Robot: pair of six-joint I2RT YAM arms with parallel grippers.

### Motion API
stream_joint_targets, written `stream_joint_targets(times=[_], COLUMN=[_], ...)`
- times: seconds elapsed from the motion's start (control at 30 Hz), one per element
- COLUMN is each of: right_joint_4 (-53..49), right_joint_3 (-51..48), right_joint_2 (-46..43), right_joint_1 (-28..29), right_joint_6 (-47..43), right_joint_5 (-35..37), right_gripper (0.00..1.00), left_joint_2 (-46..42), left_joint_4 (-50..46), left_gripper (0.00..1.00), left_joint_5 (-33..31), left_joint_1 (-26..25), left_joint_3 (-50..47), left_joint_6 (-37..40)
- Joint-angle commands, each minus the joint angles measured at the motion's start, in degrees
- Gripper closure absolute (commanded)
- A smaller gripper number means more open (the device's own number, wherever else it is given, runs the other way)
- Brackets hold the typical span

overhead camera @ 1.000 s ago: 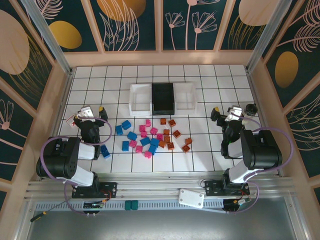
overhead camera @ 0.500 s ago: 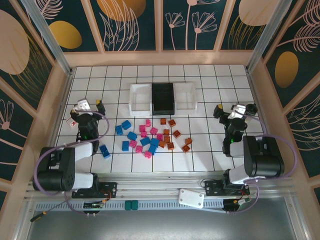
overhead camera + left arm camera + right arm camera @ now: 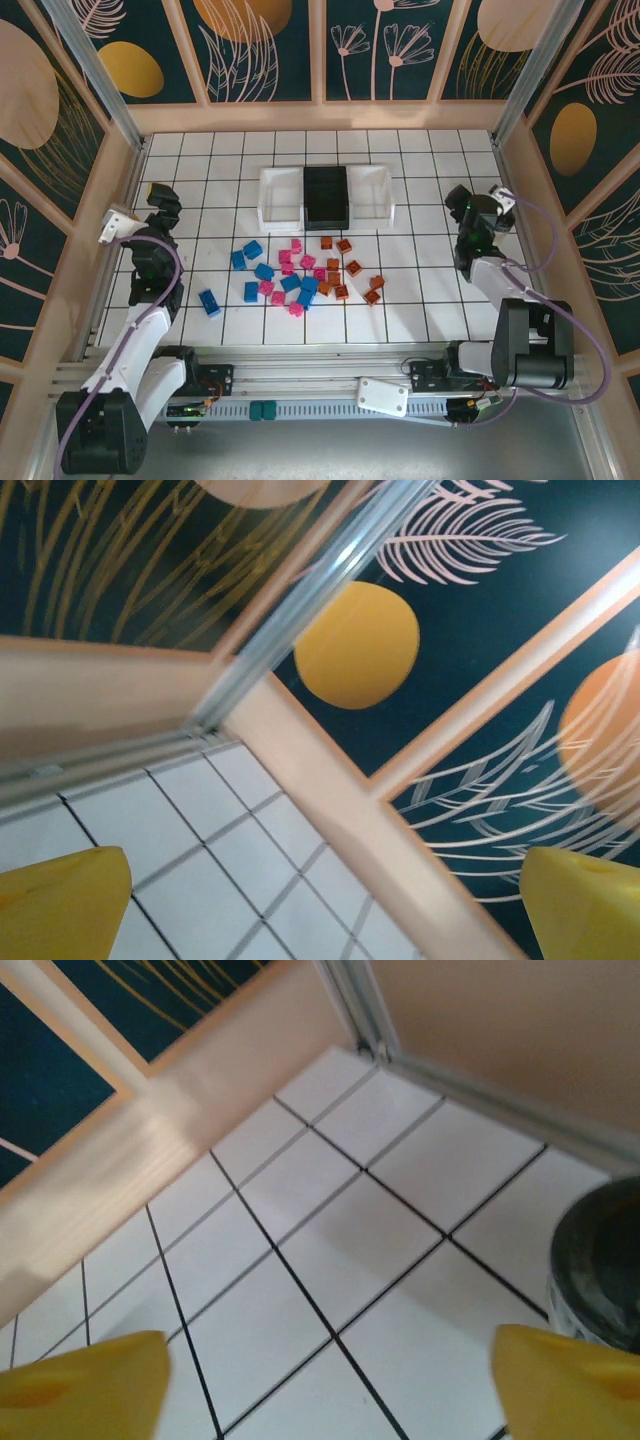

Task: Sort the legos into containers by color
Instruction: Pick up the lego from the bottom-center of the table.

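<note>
Sorting not started, by the look of it | legos (image 3: 300, 272) all loose on desk (image 3: 420, 160), blue/pink/orange mixed, just near of containers (image 3: 326, 196) | blue stray (image 3: 209, 303) off to the left | containers look empty | left tool (image 3: 138, 208) wide open, holds nothing, far from the pile | right tool (image 3: 480, 200) fingers apart, empty | every brick left to place

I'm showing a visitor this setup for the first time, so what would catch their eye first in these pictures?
First, the scatter of blue, pink and orange-brown legos in the middle of the tiled table, between the two arms. Behind it stand three containers in a row: white tray, black tray, white tray, all apparently empty. The left gripper and right gripper are open near the table's side edges.
</note>
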Motion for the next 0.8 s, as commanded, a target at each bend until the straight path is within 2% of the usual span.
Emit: stream_joint_targets(times=[0.0, 0.03, 0.1, 0.23, 0.3, 0.4, 0.53, 0.67, 0.77], right_joint_4=[-6.94, -8.13, -13.03, -22.41, -24.28, -26.35, -27.88, -31.16, -32.34], right_joint_3=[0.22, 0.51, 1.98, 2.89, 1.30, -1.36, -2.76, -0.70, 0.11], right_joint_2=[0.96, 1.05, 0.57, -3.00, -4.73, -5.56, -2.90, 2.54, 5.70], right_joint_1=[-1.75, -1.52, 0.29, 9.12, 14.14, 21.29, 29.92, 36.21, 39.28], right_joint_6=[10.02, 10.04, 8.67, 5.53, 5.77, 5.56, 5.08, 5.23, 6.79], right_joint_5=[-14.49, -16.14, -16.66, -11.62, -11.33, -11.37, -10.39, -5.93, -3.82], right_gripper=[0.19, 0.06, 0.02, 0.03, 0.04, 0.06, 0.09, 0.14, 0.22], left_joint_2=[-2.06, -2.62, -3.99, -6.07, -6.02, -4.95, -2.11, 0.28, 0.34], left_joint_4=[-3.76, -3.46, -3.00, -4.14, -7.90, -11.62, -12.65, -14.40, -13.69], left_gripper=[0.01, 0.01, 0.01, 0.01, 0.01, 0.06, 0.10, 0.10, 0.09], left_joint_5=[6.44, 7.85, 11.08, 18.64, 22.30, 28.80, 36.55, 40.00, 41.39], left_joint_1=[0.11, 0.11, 0.12, 0.11, 0.11, 0.11, 0.13, 0.11, 0.04], left_joint_3=[-0.29, -0.70, -1.62, -3.12, -2.62, -2.58, -3.14, -2.96, -3.82], left_joint_6=[-9.84, -10.76, -11.94, -12.07, -11.08, -9.64, -8.79, -7.36, -7.03])
